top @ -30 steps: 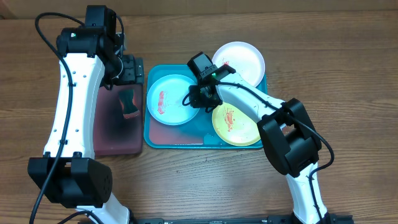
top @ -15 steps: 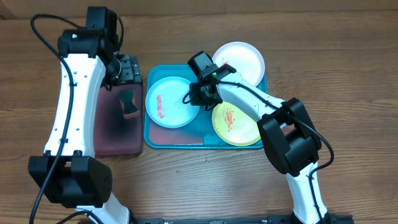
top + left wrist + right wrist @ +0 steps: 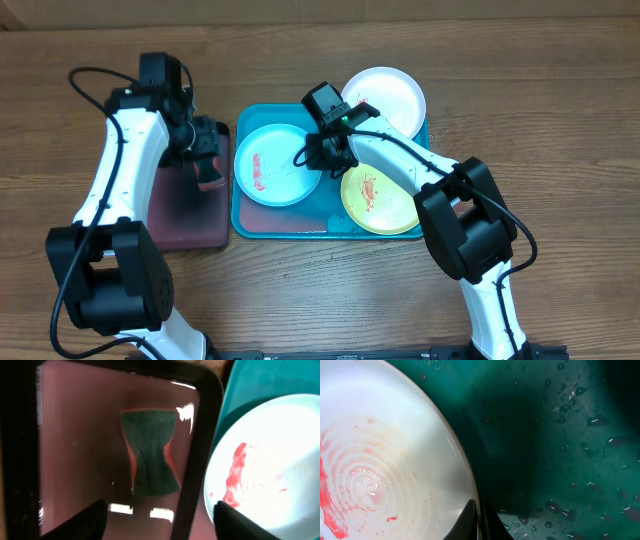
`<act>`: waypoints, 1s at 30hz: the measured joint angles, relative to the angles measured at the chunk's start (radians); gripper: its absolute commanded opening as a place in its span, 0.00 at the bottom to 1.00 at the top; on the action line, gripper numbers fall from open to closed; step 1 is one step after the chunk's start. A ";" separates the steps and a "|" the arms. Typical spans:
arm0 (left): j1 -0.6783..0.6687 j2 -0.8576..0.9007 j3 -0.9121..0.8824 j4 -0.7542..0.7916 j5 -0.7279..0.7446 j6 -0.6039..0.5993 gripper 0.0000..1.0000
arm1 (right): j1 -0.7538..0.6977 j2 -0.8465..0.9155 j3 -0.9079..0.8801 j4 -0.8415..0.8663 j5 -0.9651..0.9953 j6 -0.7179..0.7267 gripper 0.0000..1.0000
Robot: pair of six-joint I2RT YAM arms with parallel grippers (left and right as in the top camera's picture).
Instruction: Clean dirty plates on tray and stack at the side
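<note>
The turquoise tray point(image 3: 285, 221) holds the light blue plate point(image 3: 276, 162) with a red smear at left and the lime green plate point(image 3: 380, 198) with orange smears at right. The white plate point(image 3: 388, 97) rests on the tray's back right rim. My right gripper point(image 3: 318, 160) is shut on the light blue plate's right rim point(image 3: 465, 475), one finger above and one below. My left gripper point(image 3: 205, 150) is open above a green and orange sponge point(image 3: 150, 452), which lies on the pinkish tray point(image 3: 75, 435). The light blue plate also shows in the left wrist view point(image 3: 270, 460).
The black-rimmed pinkish tray point(image 3: 185, 205) lies left of the turquoise tray, touching it. The turquoise tray's floor is wet with droplets point(image 3: 580, 460). Brown wooden table point(image 3: 560, 150) surrounds both trays.
My left arm has moved down, bringing its gripper over the sponge. The right gripper and the plates have stayed in place.
</note>
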 measured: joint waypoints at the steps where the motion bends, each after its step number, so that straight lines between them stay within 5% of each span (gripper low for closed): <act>1: 0.000 0.000 -0.025 0.026 0.003 0.008 0.59 | 0.000 0.000 0.000 -0.001 0.000 0.000 0.04; 8: 0.000 0.001 -0.143 0.164 0.002 0.015 0.55 | 0.000 0.000 0.001 -0.004 0.000 0.000 0.04; 15: 0.000 0.001 -0.192 0.300 -0.006 0.013 0.41 | 0.000 0.000 0.003 -0.018 0.001 0.000 0.04; 30: 0.000 0.001 -0.248 0.361 -0.036 -0.005 0.37 | 0.000 0.000 0.004 -0.019 0.003 0.000 0.04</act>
